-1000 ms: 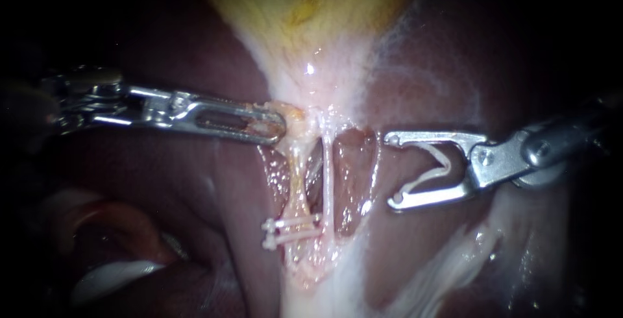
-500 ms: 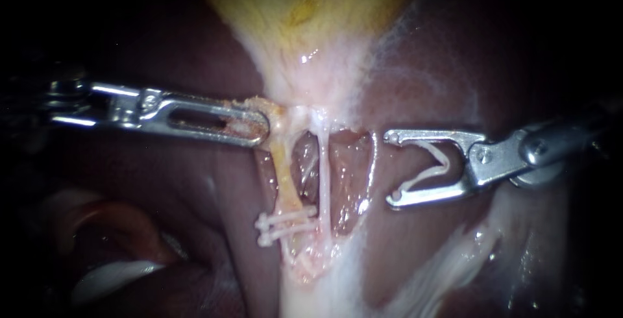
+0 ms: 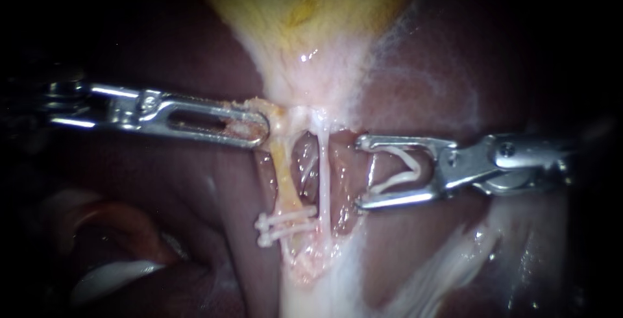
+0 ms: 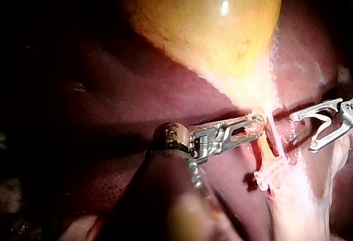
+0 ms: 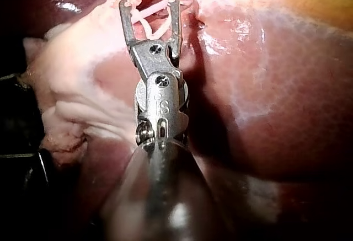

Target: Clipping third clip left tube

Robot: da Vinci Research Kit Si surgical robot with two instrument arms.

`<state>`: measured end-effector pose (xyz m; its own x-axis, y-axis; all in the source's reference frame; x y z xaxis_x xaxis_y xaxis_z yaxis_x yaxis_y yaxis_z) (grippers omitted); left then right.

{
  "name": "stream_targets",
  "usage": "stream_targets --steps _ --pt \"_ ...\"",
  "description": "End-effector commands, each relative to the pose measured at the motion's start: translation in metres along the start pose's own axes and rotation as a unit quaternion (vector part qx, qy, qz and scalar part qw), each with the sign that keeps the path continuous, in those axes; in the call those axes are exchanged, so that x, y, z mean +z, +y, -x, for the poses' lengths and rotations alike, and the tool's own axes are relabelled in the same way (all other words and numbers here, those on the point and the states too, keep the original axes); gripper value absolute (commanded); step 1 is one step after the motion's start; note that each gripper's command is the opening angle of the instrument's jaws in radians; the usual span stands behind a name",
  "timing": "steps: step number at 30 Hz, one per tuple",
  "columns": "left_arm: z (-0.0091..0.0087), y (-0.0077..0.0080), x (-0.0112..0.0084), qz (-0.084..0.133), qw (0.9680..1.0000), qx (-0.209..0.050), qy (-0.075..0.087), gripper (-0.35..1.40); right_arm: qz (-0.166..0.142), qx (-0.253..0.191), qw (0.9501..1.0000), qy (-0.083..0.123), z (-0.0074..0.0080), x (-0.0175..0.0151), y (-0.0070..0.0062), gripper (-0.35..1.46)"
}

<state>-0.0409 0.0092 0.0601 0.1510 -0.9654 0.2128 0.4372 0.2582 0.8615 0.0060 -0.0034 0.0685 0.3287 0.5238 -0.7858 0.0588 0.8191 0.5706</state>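
Observation:
The left tube [image 3: 283, 175] is a yellowish strand that runs down from the gallbladder [image 3: 311, 26] neck, with two white clips [image 3: 285, 224] across its lower end. My left instrument [image 3: 259, 123] is shut on tissue at the neck, just above that tube; the left wrist view shows the same grip [image 4: 256, 125]. My right instrument [image 3: 360, 172] comes in from the right. Its jaws stand wide apart and hold a white V-shaped clip [image 3: 402, 165] between them. Their tips lie right of a thin white tube [image 3: 322, 175], clear of the left tube. In the right wrist view the right instrument [image 5: 149, 6] points at the strands.
Dark red liver [image 3: 162, 182] lies on both sides of the dissected window. Another thin strand [image 3: 373, 162] borders the window beside the right instrument's tips. Pale white tissue [image 3: 448, 266] spreads below the right instrument.
My right instrument has moved left with its clip, and its tips now reach the window's right edge. Early on, my left instrument drew the neck tissue slightly left, then held still.

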Motion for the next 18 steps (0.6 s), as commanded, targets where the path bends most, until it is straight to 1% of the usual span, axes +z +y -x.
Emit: stream_targets --steps 1,5,9,15,18 --pt "0.0000 -0.0001 0.0000 0.001 1.0000 0.000 0.000 -0.35 -0.001 0.007 1.0000 0.000 0.0001 0.0006 0.0002 0.49" --pt "-0.0001 -0.0004 0.0001 0.001 1.0000 0.003 0.000 -0.35 -0.002 0.021 0.9998 -0.003 0.0003 0.0025 0.0006 0.49" --pt "-0.0002 -0.0008 0.0002 0.002 1.0000 0.006 0.000 -0.35 -0.002 0.030 0.9995 -0.004 0.0009 0.0044 0.0011 0.49" --pt "-0.0002 -0.0011 0.0003 0.002 1.0000 0.005 -0.001 -0.35 -0.012 0.037 0.9992 -0.008 0.0020 0.0074 0.0013 0.49" --pt "-0.0002 -0.0011 0.0003 0.002 1.0000 0.005 -0.001 -0.35 -0.018 0.040 0.9990 -0.008 0.0021 0.0088 0.0014 0.49"
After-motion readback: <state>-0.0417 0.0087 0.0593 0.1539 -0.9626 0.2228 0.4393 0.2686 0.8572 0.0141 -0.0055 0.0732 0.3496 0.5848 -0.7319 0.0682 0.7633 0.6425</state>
